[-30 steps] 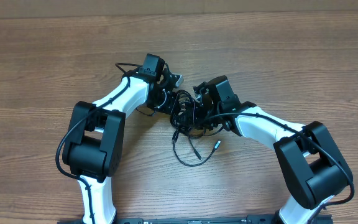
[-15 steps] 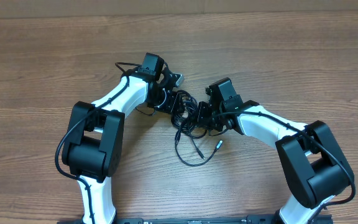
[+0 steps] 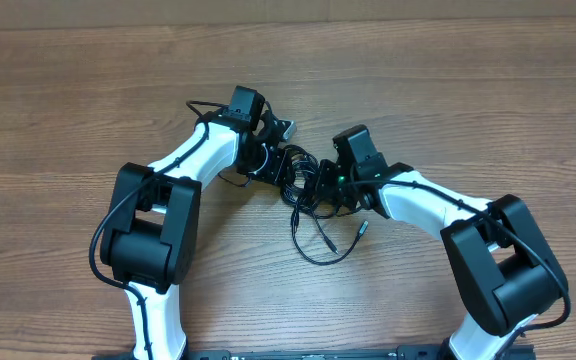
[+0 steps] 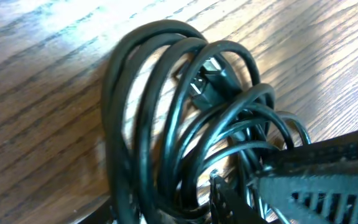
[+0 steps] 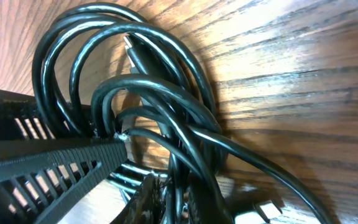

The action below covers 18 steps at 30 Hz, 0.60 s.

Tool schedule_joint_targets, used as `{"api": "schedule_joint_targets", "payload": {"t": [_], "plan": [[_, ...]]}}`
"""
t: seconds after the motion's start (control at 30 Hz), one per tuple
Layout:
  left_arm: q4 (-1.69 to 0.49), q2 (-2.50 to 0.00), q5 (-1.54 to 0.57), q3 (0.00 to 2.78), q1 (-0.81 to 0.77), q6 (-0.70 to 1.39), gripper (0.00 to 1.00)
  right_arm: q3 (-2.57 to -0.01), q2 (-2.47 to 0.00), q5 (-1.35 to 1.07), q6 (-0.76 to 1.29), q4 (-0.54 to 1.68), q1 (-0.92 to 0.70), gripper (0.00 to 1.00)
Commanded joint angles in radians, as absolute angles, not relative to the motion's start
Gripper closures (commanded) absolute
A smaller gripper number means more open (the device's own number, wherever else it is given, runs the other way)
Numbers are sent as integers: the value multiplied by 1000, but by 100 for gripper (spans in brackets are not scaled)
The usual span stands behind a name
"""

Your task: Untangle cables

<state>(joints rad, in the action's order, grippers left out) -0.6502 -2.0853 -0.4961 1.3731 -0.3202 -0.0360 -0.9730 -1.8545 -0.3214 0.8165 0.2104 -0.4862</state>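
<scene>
Our left gripper (image 3: 278, 165) digs into the bunched thin black cables (image 3: 306, 192) at mid-table, and the right gripper (image 3: 328, 186) meets them opposite. We cannot tell whether either is clamped. We judge this the loosening step. Next, 1 strand needs isolating and drawing outward.

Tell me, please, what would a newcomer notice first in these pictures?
First, the tangled bunch of thin black cables at the middle of the wooden table, with the left arm and the right arm meeting over it. Next, a loose loop trailing from it toward the robot's base.
</scene>
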Motion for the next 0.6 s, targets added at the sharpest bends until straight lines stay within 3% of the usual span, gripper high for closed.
{"api": "schedule_joint_targets", "payload": {"t": [0.0,0.37,0.57], "plan": [[-654,-2106,-455,1359,-350,-56,64,-970,-1860,-226,846,210,-513,87],[-653,-2106,-356,1359,-374,-5,66,-970,-1860,-184,848,204,-522,95],[-637,-2106,-299,1359,-374,1,65,-970,-1859,-316,809,204,-517,96]]}}
